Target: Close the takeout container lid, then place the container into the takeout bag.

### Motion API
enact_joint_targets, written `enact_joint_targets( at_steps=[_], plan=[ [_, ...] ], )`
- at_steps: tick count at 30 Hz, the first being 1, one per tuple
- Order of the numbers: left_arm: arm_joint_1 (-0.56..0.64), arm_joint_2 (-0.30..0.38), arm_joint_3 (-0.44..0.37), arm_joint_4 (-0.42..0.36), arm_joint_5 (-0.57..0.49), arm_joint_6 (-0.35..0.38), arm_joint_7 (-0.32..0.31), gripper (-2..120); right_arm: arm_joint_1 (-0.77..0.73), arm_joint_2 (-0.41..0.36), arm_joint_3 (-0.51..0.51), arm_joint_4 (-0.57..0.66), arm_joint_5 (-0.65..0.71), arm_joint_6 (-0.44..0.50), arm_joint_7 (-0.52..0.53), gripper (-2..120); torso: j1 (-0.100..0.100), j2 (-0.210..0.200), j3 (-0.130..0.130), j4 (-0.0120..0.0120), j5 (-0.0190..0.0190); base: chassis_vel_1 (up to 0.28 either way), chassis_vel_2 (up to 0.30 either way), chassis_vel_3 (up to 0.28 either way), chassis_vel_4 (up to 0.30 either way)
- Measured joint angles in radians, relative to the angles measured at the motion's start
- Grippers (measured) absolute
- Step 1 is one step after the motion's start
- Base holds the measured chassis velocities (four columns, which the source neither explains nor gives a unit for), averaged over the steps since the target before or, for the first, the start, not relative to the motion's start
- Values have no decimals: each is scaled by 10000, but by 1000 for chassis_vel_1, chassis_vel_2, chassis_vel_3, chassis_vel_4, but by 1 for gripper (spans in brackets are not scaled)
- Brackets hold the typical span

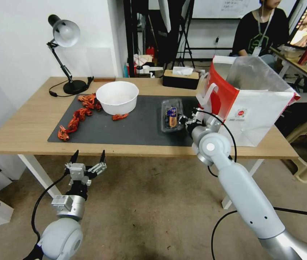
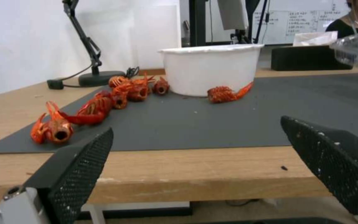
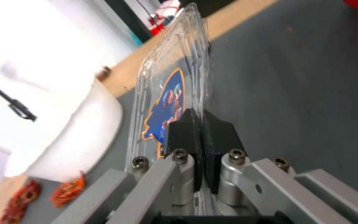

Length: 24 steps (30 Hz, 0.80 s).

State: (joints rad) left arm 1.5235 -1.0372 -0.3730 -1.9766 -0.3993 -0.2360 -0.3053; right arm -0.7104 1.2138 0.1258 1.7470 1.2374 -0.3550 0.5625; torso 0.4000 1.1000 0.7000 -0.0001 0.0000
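1. We see the right gripper [image 1: 184, 121] reaching over the near right part of the dark mat [image 1: 132, 126]. Its black pads [image 3: 182, 130] are pressed together on the rim of the takeout container [image 1: 172, 115], pinching the thin clear plastic between them.

2. The takeout container is over the right end of the mat, between the white bowl [image 1: 117, 96] and the takeout bag [image 1: 258, 112]. In the right wrist view the container [image 3: 175, 77] stands on edge, tilted, and looks clear of the mat; we cannot tell for certain whether any corner touches it.

3. The lid [image 3: 162, 102] lies shut against the other half. Its blue-and-yellow sticker [image 3: 166, 109] faces the bowl side. The dark mat shows through the plastic in the head view.

4. The takeout bag stands upright at the right end of the table [image 1: 23, 133], mouth open, silvery lining showing, red side panel toward the container. The container is just beside it, outside.

5. The left gripper [image 1: 88, 160] is held level in front of the table's near edge, well apart from the container, fingers [image 2: 79, 168] spread wide and holding nothing.

6. Red crayfish shells [image 1: 77, 117] trail across the mat's left part, one piece [image 1: 120, 116] lying by the bowl's foot.

7. At the back: a desk lamp [image 1: 65, 36] at the left, and a dark tissue box [image 1: 181, 77] behind the container.
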Motion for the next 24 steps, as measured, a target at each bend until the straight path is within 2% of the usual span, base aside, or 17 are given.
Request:
enact_joint_targets(
  at_steps=[15, 24],
  plan=[
    [-5, -34, -136, -25, -5, -5, -33, 100, 579, -639, 439, 2123, 404, -199, 238, 0, 1, 0, 0, 0, 0, 0, 0, 0, 0],
    [-21, -34, -163, -44, -5, 23, -40, 100, 1267, -1159, 1021, 2687, 635, -410, 807, 0, 1, 0, 0, 1, 2, 0, 0, 0, 0]
  ],
)
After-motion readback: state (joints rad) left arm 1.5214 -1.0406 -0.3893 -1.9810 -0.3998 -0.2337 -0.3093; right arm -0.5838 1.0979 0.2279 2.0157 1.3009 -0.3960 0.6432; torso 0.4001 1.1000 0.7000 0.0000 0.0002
